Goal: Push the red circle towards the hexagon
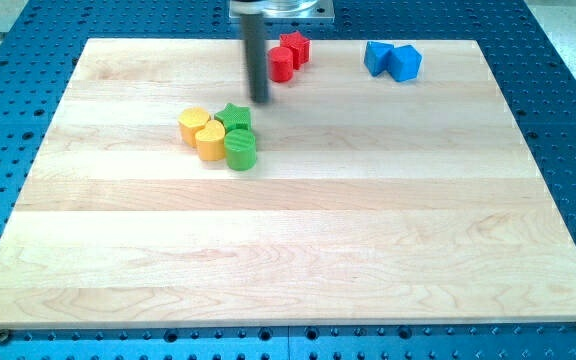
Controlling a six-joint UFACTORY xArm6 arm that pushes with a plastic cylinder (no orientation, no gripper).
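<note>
The red circle (281, 64) stands near the view's top, touching the red star (295, 47) just above and to its right. The yellow hexagon (194, 124) lies left of centre in a tight cluster with a yellow heart (210, 142), a green star (234, 117) and a green circle (240, 149). My tip (260, 99) is the lower end of the dark rod. It sits below and a little left of the red circle, and just up and right of the green star.
Two blue blocks (392, 60) stand touching each other at the view's top right. The wooden board (288, 250) lies on a blue perforated table. The arm's mount (280, 10) shows at the top edge.
</note>
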